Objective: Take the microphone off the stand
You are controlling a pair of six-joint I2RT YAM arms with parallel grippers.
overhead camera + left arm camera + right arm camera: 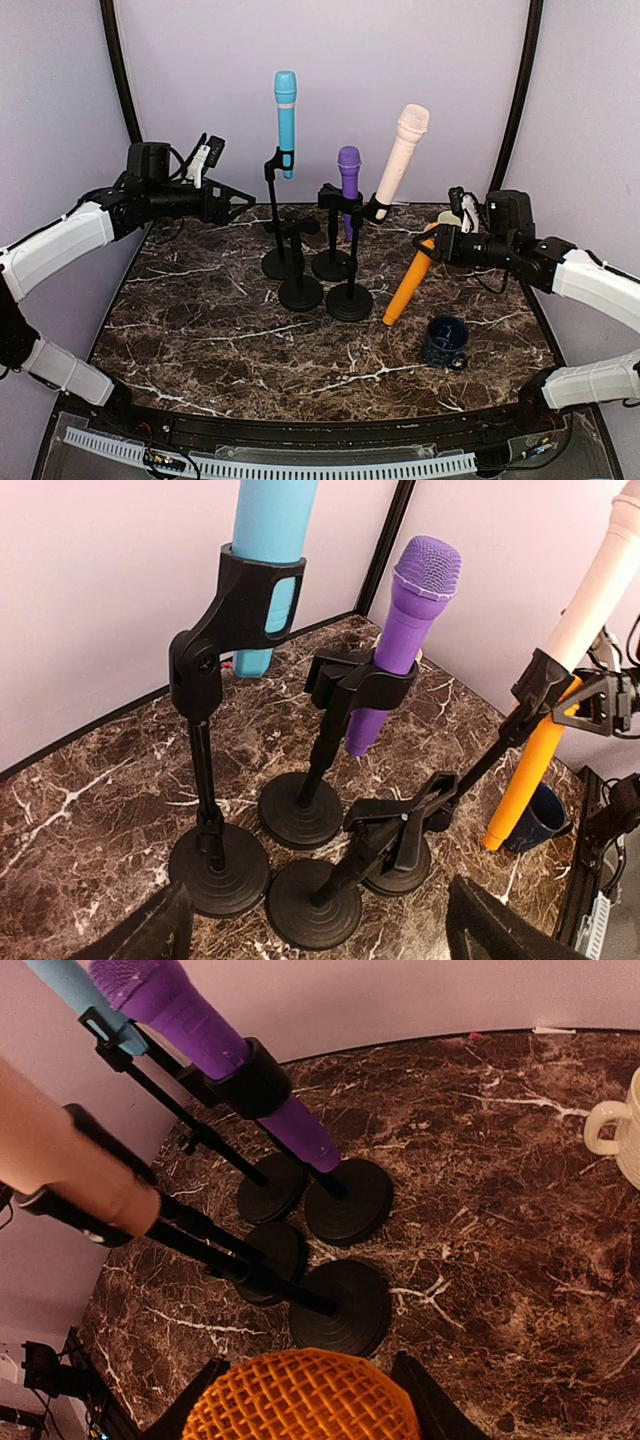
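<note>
Orange microphone point(409, 283) off its stand, pinched at the head end by the right jaws and slanting down and away from them toward the table point(200, 330); contact of the tail tip with the marble unclear. Blue mug point(445, 341) below those jaws, near the tail tip. Left jaws spread wide and empty, raised well apart from the cluster of four black stands point(349, 300). Blue microphone point(285, 110), purple microphone point(348, 172) and cream microphone point(402, 150) seated in clips between the two sets of jaws.

From the left wrist: fingers point(140, 935) parted at the bottom edge, nothing between them. Straight ahead of the jaws, an empty clip point(400, 815) on a tilted stand. Beyond it the purple microphone point(408, 620); left of that the blue microphone point(268, 540); far right the cream microphone point(600, 590), with the orange microphone point(525, 785) hanging just below it.

From the right wrist: mesh head of the orange microphone point(300, 1400) gripped between the dark fingers point(425, 1405). Ahead of the jaws, round stand bases point(345, 1305) on the marble. Cream mug point(615, 1125) at the right edge.
</note>
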